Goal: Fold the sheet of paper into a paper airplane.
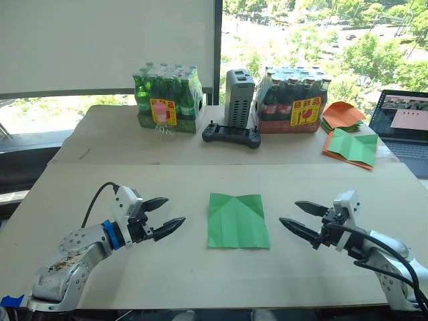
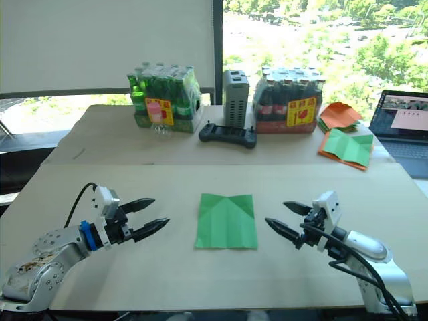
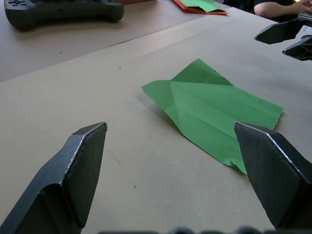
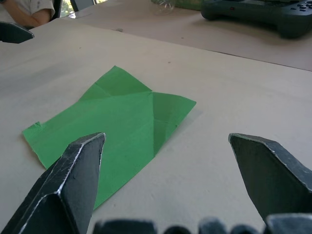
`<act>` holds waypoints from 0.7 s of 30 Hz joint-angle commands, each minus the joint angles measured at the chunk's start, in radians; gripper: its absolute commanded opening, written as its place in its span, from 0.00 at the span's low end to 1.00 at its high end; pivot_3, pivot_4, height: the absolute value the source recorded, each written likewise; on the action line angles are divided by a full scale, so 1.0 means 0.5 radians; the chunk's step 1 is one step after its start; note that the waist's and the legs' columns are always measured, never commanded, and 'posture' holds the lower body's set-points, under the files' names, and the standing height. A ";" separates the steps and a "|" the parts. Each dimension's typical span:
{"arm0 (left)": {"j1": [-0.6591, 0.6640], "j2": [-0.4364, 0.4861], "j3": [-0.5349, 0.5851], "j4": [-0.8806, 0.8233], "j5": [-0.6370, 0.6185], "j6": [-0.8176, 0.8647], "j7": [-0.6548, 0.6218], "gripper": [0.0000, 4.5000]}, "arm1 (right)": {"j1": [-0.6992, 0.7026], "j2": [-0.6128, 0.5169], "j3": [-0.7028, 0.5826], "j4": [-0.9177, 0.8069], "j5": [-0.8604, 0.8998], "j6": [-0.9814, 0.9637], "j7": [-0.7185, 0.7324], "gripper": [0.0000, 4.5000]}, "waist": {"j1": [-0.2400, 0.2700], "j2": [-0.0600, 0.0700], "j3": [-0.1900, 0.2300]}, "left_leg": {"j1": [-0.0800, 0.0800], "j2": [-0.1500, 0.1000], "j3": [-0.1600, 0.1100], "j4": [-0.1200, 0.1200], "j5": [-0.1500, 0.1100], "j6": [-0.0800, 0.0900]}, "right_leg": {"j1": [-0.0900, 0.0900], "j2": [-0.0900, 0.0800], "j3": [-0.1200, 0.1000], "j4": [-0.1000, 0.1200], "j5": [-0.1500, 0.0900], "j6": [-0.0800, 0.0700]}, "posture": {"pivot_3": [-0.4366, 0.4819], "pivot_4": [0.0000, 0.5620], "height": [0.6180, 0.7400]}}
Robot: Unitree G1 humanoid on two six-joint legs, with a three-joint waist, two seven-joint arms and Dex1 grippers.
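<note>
From the left eye view, the sheet of paper [image 1: 237, 220] lies flat near the middle of the surface [image 1: 200, 274], toward its near edge, between the left gripper [image 1: 165, 215] and the right gripper [image 1: 300, 218], both with fingers released and apart from it. A clean fold probably calls for one gripper pinning the sheet while the other lifts an edge along an existing crease. Toward the far edge stand two bottle packs [image 1: 168, 97], a controller [image 1: 231, 134] and a laptop [image 1: 403, 127] before a sunny window. The left wrist view shows creases across the sheet; the right wrist view, one corner slightly raised.
</note>
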 commanded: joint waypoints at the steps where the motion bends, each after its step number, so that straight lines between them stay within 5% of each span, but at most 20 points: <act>1: -0.040 0.010 -0.006 -0.042 -0.012 -0.010 -0.005 0.98 | -0.012 0.012 -0.018 -0.092 0.018 -0.026 -0.016 1.00 | 0.000 0.000 0.000 | 0.000 0.000 0.000 0.000 0.000 0.000 | 0.000 0.000 0.000 0.000 0.000 0.000 | 0.48 0.27 0.49; 6: -0.060 0.003 -0.028 -0.017 -0.014 0.007 -0.011 0.98 | -0.010 0.029 0.003 -0.104 0.012 -0.021 -0.045 1.00 | 0.000 0.000 0.000 | 0.000 0.000 0.000 0.000 0.000 0.000 | 0.000 0.000 0.000 0.000 0.000 0.000 | 0.48 0.27 0.49; 11: -0.172 -0.093 -0.052 0.050 -0.127 0.024 -0.061 0.66 | -0.019 0.035 0.012 -0.103 0.007 -0.021 -0.067 1.00 | 0.007 0.000 0.000 | 0.000 0.000 0.000 0.001 0.000 0.000 | 0.001 0.000 0.000 0.000 0.000 0.000 | 0.48 0.27 0.49; 19: -0.576 -0.345 -0.617 0.525 0.300 -0.251 -0.183 0.06 | -0.016 0.045 0.040 -0.102 -0.031 -0.027 -0.107 1.00 | 0.024 0.000 0.000 | 0.007 -0.002 -0.001 0.001 -0.001 0.002 | 0.014 0.000 -0.003 -0.009 0.002 0.004 | 0.48 0.27 0.49; 21: -0.626 -0.412 -0.707 0.612 0.388 -0.305 -0.179 0.01 | -0.014 0.050 0.031 -0.109 -0.034 -0.023 -0.124 1.00 | 0.021 0.000 0.000 | 0.009 -0.002 -0.001 0.001 -0.002 0.004 | 0.018 -0.001 -0.003 -0.011 0.003 0.005 | 0.48 0.27 0.49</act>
